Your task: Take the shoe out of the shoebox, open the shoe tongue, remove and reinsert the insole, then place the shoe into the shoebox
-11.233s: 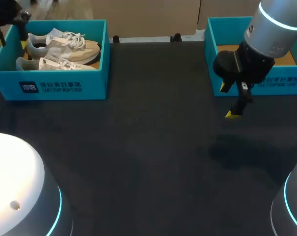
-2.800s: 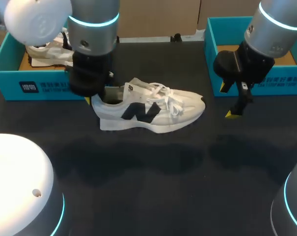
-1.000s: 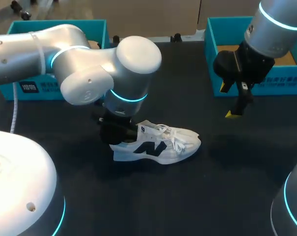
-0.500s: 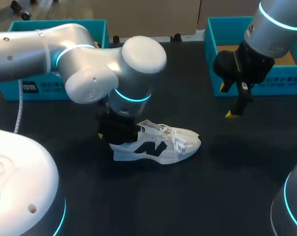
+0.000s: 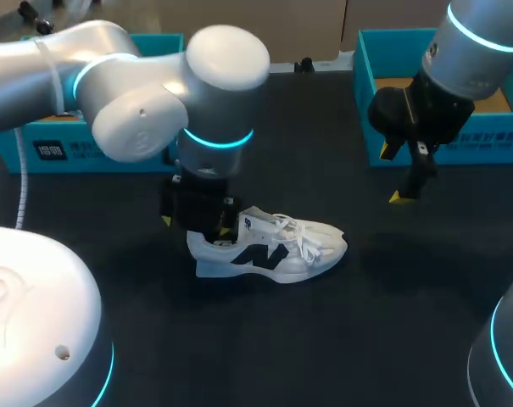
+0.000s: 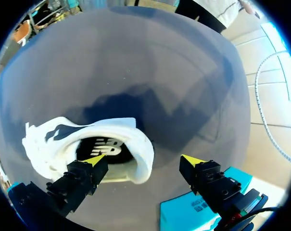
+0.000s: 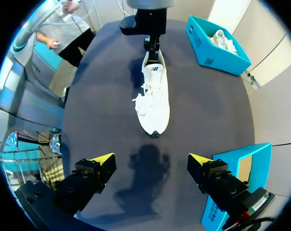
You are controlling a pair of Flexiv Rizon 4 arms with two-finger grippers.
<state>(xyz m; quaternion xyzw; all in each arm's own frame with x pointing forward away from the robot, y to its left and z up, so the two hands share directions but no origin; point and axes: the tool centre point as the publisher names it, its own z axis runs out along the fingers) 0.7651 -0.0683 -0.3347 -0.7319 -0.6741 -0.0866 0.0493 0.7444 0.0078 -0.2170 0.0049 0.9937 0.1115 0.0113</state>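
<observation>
Though wide astride the heel of the shoe — left gripper empty; right gripper wide, empty.

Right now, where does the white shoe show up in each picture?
Head view: white shoe lies mid-table, on its sole.
Left wrist view: white shoe, heel just under the left gripper.
Right wrist view: white shoe ahead of the right gripper, toe nearest.
Shared landmark: the left gripper at the heel.
</observation>
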